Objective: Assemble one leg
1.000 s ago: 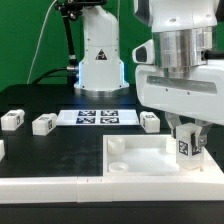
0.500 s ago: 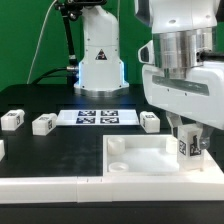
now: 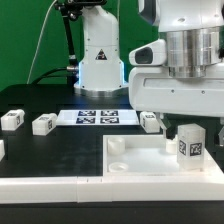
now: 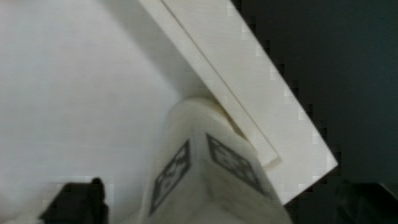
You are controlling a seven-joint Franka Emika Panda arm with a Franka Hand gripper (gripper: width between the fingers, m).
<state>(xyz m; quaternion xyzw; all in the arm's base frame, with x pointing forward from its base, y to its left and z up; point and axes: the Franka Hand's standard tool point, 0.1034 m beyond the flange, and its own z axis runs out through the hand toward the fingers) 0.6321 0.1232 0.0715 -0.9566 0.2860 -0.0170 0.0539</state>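
The black table (image 3: 35,100) is seen with all the parts on it. The big white arm (image 3: 185,60) is held as high as it was half a second ago. Back then the leg was held between the jaws. Now the jaws are open, and nothing is held in them. The table's back corner at the exterior view's right is hidden by the arm.

The large white tray piece (image 3: 140,165) is laid at the front of the table, in the same place as before. A round socket (image 3: 118,147) is seen in its corner at the exterior view's left.

The marker board (image 3: 95,117) is laid flat behind the tray piece, well apart from the arm.

The leg (image 3: 190,144) is left standing upright on the tray piece, in the front corner at the exterior view's right, with its tag turned to the camera. It has been turned in place since the earliest picture. How deep it sits in a socket cannot be told.

Four loose legs are laid on the table: one (image 3: 12,120) far to the exterior view's left, one (image 3: 44,124) near it, one partly seen lower down at the left edge, and one (image 3: 150,121) just below the arm's edge.

In the wrist view the leg (image 4: 199,170) is seen close up, and one dark finger (image 4: 80,203) is seen on each side of it, not touching.
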